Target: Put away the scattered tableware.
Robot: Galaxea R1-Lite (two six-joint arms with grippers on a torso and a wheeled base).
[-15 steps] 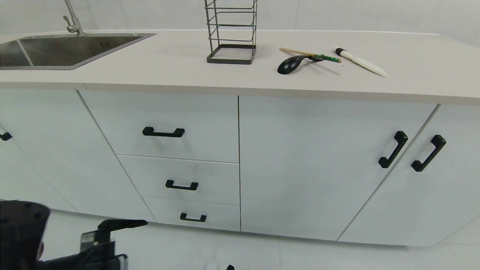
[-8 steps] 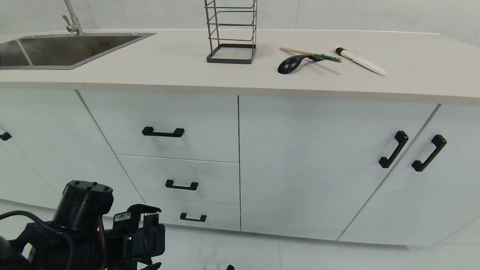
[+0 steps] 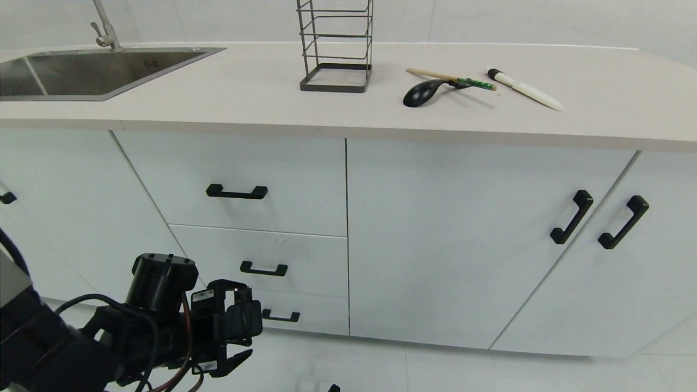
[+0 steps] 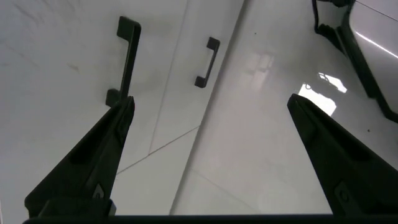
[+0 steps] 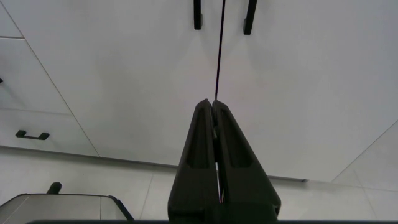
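Observation:
On the countertop [image 3: 245, 103] to the right lie a black spoon [image 3: 420, 93], a pair of wooden chopsticks [image 3: 451, 79] with green ends resting across its handle, and a white knife [image 3: 524, 89] with a black band. A dark wire utensil rack [image 3: 336, 46] stands upright left of them. My left gripper [image 3: 243, 331] is low in front of the bottom drawers, far below the counter, open with nothing between its fingers [image 4: 109, 132]. My right gripper [image 5: 214, 103] is shut and holds nothing, facing the cabinet doors.
A steel sink [image 3: 92, 68] with a tap sits at the counter's far left. Below are three drawers with black handles [image 3: 237, 191] and cabinet doors with black handles [image 3: 570, 216]. White floor lies in front of the cabinets.
My left arm has come further into view and moved right toward the lower drawers. The tableware on the counter has not moved.

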